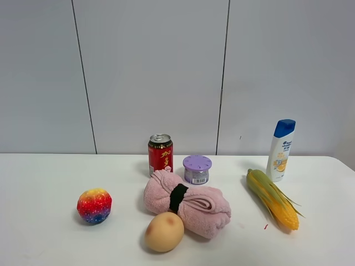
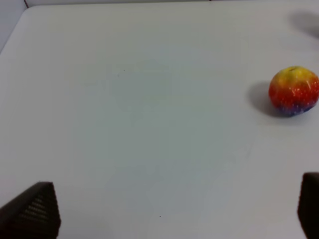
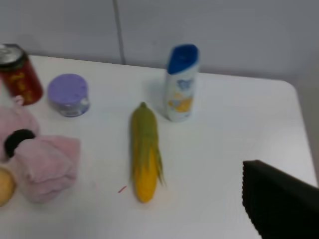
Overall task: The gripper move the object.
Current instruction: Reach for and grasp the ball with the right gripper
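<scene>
The bumpy rainbow ball sits on the white table at the front left; it also shows in the left wrist view. No gripper shows in the exterior high view. In the left wrist view my left gripper is open and empty, its two black fingertips far apart, well short of the ball. In the right wrist view only one black finger of my right gripper shows, far off to the side, with nothing held.
A tan egg-shaped thing lies against a rolled pink towel. Behind stand a red can and a purple-lidded jar. A corn cob and a shampoo bottle are at the right.
</scene>
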Controlling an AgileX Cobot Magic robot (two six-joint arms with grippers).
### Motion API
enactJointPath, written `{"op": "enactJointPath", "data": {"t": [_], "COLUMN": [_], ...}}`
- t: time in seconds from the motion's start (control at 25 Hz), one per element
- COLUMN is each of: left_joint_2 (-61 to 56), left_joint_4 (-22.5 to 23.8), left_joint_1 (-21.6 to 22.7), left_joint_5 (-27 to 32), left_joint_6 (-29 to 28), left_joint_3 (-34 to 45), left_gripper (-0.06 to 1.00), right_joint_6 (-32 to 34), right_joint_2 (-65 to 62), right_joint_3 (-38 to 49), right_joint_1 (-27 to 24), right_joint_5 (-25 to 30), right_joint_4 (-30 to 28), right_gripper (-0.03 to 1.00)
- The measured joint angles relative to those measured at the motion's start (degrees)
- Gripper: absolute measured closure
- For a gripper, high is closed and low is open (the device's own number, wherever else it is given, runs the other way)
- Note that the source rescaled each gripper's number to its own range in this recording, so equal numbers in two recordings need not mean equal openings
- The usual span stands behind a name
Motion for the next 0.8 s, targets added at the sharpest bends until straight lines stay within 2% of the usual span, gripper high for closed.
{"op": "enactJointPath", "data": {"t": [0.36,0.64,0.8], "left_joint_2": [0.0,0.0,0.0], "left_joint_4": [0.0,0.0,0.0], "left_joint_1": [0.0,0.0,0.0], "left_joint_5": [0.0,0.0,0.0], "left_joint_6": [0.0,0.0,0.0], "left_joint_3": [0.0,0.0,0.0], "left_gripper": [-0.06,-0.06,-0.06], "right_joint_6": [-16.0,-21.4,-22.6], "right_joint_2": [21.6,34.6,39.4], "right_joint_3": [-13.5,-27.7,-33.5], "right_joint_1": [0.0,0.1,4.5], "right_joint_5": [-3.2,-4.4,-4.9], "right_joint_4": [15.5,18.5,18.0], "right_gripper": [-0.03,-0.03,-0.03]}}
